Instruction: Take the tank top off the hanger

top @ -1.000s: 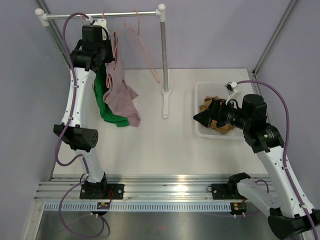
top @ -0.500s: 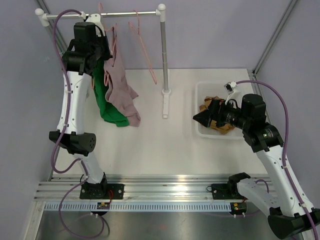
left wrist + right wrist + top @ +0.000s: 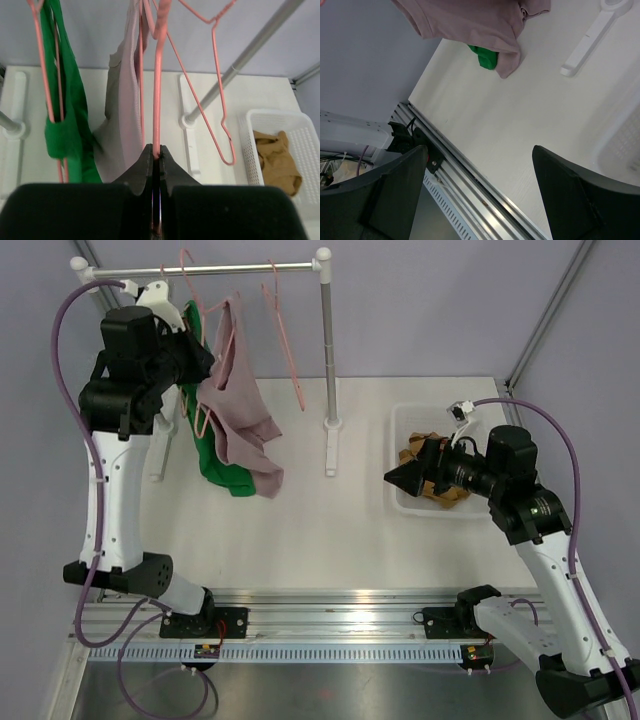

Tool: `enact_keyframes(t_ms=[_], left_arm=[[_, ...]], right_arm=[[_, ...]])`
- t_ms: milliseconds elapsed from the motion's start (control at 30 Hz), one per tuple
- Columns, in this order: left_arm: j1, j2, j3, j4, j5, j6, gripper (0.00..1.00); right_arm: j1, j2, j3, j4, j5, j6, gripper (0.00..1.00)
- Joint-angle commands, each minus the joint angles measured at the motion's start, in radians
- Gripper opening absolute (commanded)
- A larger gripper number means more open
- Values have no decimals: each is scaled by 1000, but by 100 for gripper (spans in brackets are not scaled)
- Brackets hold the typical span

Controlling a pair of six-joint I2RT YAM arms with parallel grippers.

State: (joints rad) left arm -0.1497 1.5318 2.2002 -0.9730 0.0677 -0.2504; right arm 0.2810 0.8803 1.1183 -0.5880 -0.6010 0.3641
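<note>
Left gripper [image 3: 156,154] clamped on pink hanger [image 3: 158,90]; tank top [image 3: 238,425] drapes toward 5 o'clock from it. Right gripper [image 3: 396,477] spread wide, far off at 3 o'clock.

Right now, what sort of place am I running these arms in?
Probably a lab test cell, not a home: a clothes rail with pink hangers standing on a white table, a white basket beside it, plain walls and an aluminium mounting rail.
</note>
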Motion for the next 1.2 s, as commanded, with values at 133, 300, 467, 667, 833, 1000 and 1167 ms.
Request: enact_keyframes(t_ms=[133,300,467,667,833,1000,1167], left_arm=[[-54,-313,-326,68,124,-52,0],[-154,-570,-658,125,106,-69,0],[-186,-813,-971,128,190,-87,0],[-188,-962,-1140,141,461,-147,0],[-188,-1085,-1255,216,573,-266,0],[-188,-1153,-1352,341,661,-391,0],[-188,-1154,-1363,333,664,-397,0]], right_arm=[[1,46,81,88,-154,61,92],[110,114,87,148,-136,61,95],[296,207,72,235,-19,32,99],[405,301,-26,431,95,52,99],[491,408,-38,491,236,-25,96],[544,479,-5,485,375,-94,93],[552,522,20,491,455,-132,73]])
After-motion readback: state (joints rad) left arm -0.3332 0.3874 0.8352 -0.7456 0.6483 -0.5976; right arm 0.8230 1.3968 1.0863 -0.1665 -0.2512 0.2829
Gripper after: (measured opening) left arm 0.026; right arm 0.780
